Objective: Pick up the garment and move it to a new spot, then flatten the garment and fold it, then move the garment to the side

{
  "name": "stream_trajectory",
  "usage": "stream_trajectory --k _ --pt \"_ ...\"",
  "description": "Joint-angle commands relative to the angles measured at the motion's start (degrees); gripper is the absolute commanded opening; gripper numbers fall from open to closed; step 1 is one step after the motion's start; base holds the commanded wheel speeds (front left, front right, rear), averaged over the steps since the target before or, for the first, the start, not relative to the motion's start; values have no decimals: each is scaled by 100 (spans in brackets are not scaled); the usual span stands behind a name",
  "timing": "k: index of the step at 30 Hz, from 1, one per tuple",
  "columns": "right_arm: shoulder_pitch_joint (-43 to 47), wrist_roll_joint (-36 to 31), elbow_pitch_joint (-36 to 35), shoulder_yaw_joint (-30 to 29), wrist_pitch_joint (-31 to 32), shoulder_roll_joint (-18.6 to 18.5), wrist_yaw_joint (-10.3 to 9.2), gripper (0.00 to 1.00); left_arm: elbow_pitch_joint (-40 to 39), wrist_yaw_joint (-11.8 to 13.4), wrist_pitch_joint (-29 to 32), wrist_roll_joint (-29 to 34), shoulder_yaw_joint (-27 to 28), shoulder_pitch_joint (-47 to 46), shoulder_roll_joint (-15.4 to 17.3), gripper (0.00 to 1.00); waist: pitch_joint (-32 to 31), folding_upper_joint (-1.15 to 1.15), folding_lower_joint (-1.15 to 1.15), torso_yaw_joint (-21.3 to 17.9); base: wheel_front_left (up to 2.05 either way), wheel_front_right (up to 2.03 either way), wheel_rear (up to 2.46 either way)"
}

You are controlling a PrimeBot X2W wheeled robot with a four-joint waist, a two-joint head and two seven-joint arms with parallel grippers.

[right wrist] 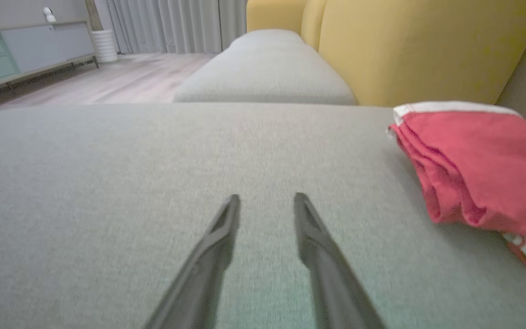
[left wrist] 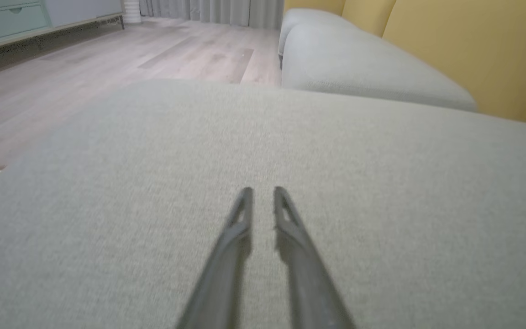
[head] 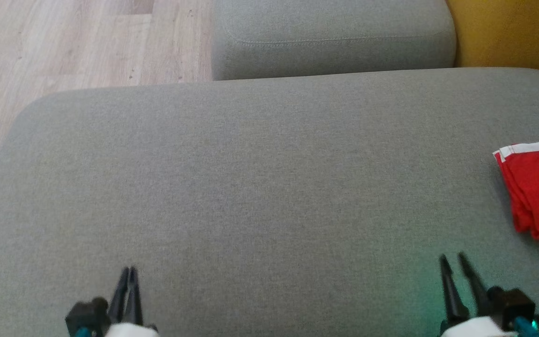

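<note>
my left claw (head: 129, 269) and right claw (head: 451, 256) were apart, empty; the right one, near the garment (head: 538, 187), could snag its fold.

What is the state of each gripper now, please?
Left gripper: open by a narrow gap, holding nothing.
Right gripper: open, holding nothing; the red garment lies apart from it.

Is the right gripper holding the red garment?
No, the right gripper is empty above the cushion; the red garment lies apart, off to its side.
</note>
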Motion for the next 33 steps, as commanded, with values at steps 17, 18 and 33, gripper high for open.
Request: stream_trajectory --k 17,18,33 --pt "-108 1007 218 -55 230 -4 3 0 246 -147 226 -915 116 -92 19 0 11 0 0 -23 0 0 0" --pt "-119 1081 213 -58 245 -5 4 0 246 -157 241 -982 125 -106 21 0 12 0 0 -24 0 0 0" --pt "-302 2269 144 -110 498 -10 9 0 232 -331 483 -2047 271 -316 42 0 26 0 0 -51 0 0 0"
